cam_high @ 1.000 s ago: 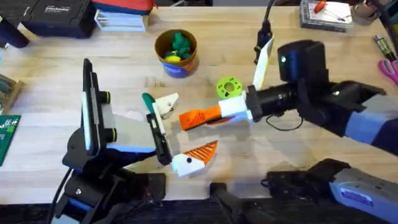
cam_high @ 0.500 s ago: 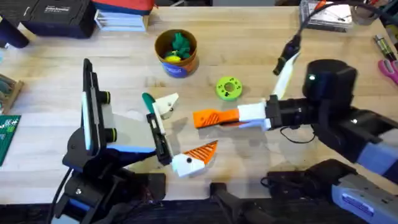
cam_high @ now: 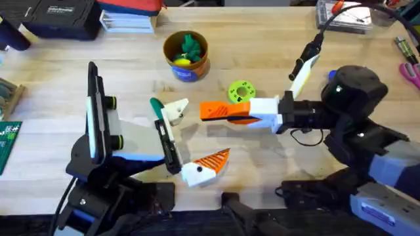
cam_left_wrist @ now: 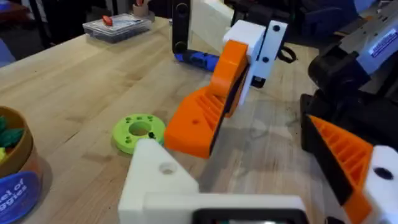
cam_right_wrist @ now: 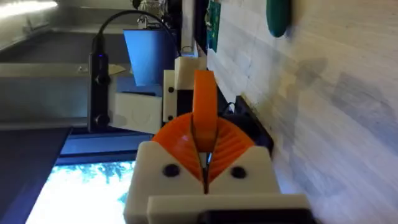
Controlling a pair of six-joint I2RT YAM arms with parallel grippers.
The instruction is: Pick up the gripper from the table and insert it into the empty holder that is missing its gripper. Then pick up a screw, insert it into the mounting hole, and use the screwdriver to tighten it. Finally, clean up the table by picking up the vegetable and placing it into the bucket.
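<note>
My right gripper point(cam_high: 236, 113) hangs above the table's point(cam_high: 275, 46) middle, shut on the loose orange gripper finger point(cam_high: 211, 110), whose orange body stands up between my pads point(cam_right_wrist: 204, 99). The left gripper point(cam_high: 193, 136) is open, with one orange finger point(cam_high: 213, 160) and one bare white holder point(cam_high: 175, 110). That holder point(cam_left_wrist: 158, 180) sits just left of the held finger point(cam_left_wrist: 205, 112). The teal-green vegetable point(cam_high: 156, 105) lies beside the holder. At the back stands the orange-brown bucket point(cam_high: 186, 58), which has leafy toys inside. The screwdriver lies partly hidden by the right arm.
A lime-green disc with holes point(cam_high: 241, 92) lies just beyond the held finger. Dark cases and boxes line the far edge point(cam_high: 59, 16), a clear parts box point(cam_high: 344, 14) is at the far right, and a cabled cream camera mount sits on the right arm.
The right arm drew back to the right and lifted the orange finger off the table, then carried it slightly toward the far side. The left arm has not moved.
</note>
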